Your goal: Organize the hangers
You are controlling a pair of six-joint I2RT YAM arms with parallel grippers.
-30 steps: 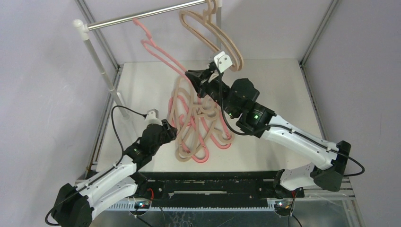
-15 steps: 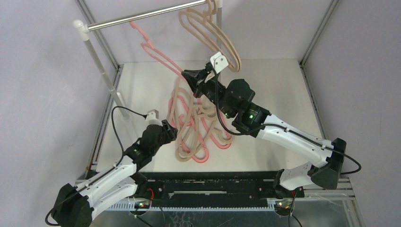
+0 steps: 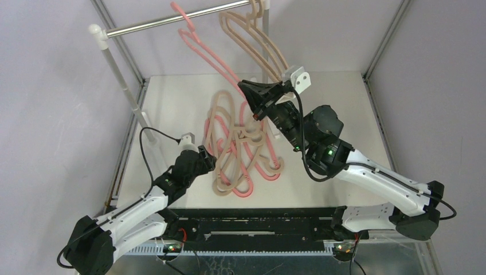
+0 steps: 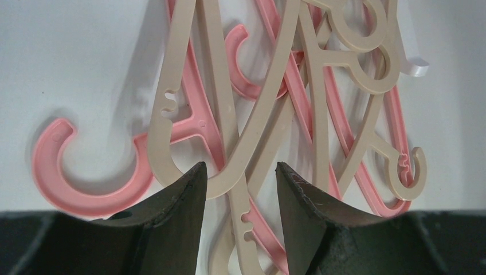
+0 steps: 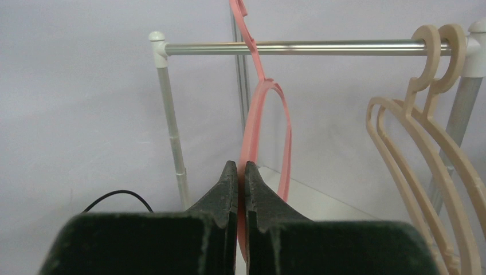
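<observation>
Fingers of the left gripper (image 3: 206,157) (image 4: 238,172) stand apart, nothing clamped. It hangs low over the near-left edge of a heap of pink and beige plastic hangers (image 3: 240,152) (image 4: 229,109). Wrist view: one beige arm of the heap runs through the gap between the fingertips; contact cannot be told.

Heap lies tangled and flat on the white table (image 3: 338,114), around mid-table, hooks pointing various ways.

Farther back, the right gripper (image 3: 245,87) (image 5: 241,169) is raised off the table. Its fingers are pressed together on the lower edge of a single pink plastic hanger (image 3: 203,48) (image 5: 255,126), held upright. Hanger's neck crosses the silver metal rail (image 3: 166,20) (image 5: 332,48); whether the hook sits over it cannot be told.

Two beige plastic hangers (image 3: 258,37) (image 5: 424,132) hang side by side at the rail's right end. Rail's left end sits on a white post (image 3: 120,74) (image 5: 172,126).
</observation>
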